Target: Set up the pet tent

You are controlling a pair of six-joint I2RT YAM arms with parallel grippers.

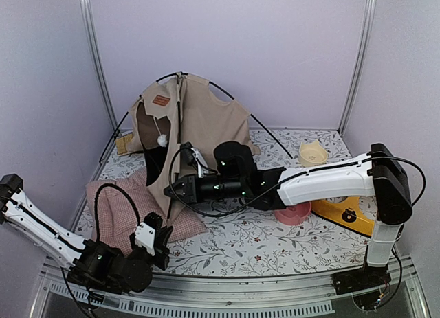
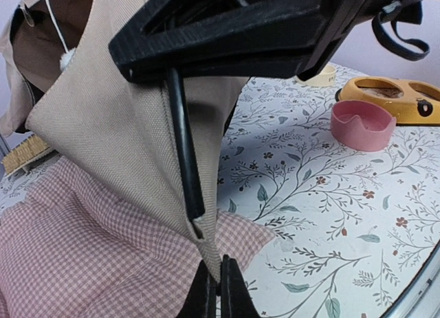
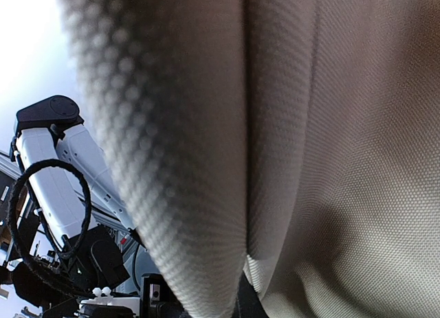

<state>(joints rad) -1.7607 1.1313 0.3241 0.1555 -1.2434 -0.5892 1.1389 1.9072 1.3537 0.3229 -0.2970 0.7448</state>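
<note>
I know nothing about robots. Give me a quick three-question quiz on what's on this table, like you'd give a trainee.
1. True or false: the pink bowl sits on the checked cushion.
2. What is the right gripper clamped on? A) the pet tent B) the checked cushion C) the pink bowl
3. Fill in: the white pom-pom hangs on a ___.
Key: 1 false; 2 A; 3 string.

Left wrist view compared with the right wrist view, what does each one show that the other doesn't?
Only the left wrist: the pink checked cushion, pink bowl, floral table cover and the black pole under the right pincer. Only the right wrist: the left arm in the background. Both: beige tent fabric close up.
</note>
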